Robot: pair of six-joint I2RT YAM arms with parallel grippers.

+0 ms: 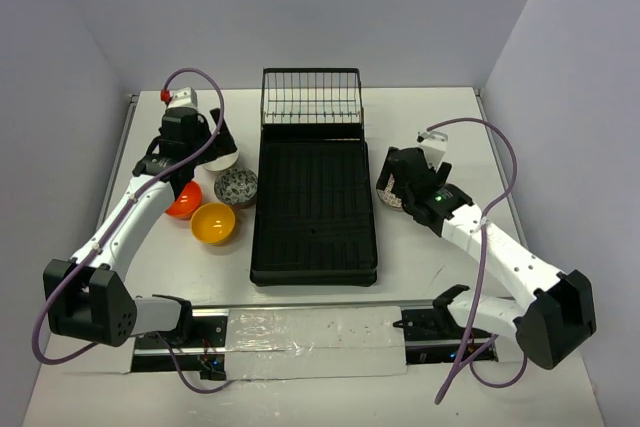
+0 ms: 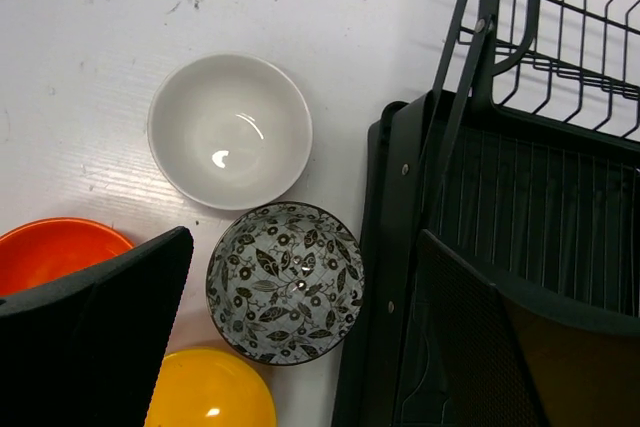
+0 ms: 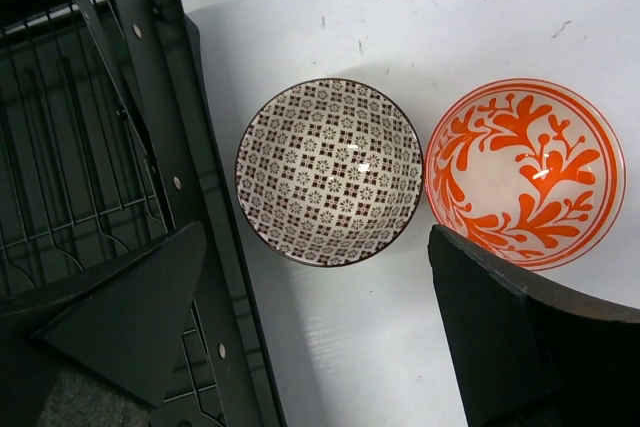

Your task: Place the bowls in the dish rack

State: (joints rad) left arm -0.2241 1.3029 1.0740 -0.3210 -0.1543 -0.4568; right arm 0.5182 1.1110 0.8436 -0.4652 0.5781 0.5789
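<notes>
The black dish rack (image 1: 315, 202) lies in the middle, its wire basket (image 1: 311, 97) at the far end; the tray holds no bowls. Left of it sit the white bowl (image 2: 230, 130), grey patterned bowl (image 2: 285, 282), red-orange bowl (image 2: 55, 252) and yellow-orange bowl (image 2: 210, 392). My left gripper (image 2: 290, 347) is open and empty above the grey bowl. Right of the rack sit the pinkish patterned bowl (image 3: 330, 172) and red-on-white bowl (image 3: 525, 172). My right gripper (image 3: 320, 332) is open and empty above them.
In the top view the left gripper (image 1: 205, 147) partly hides the white bowl (image 1: 222, 157), and the right gripper (image 1: 400, 179) hides most of its two bowls. The rack's raised rim (image 2: 375, 277) runs close beside the grey bowl. Grey walls enclose the table.
</notes>
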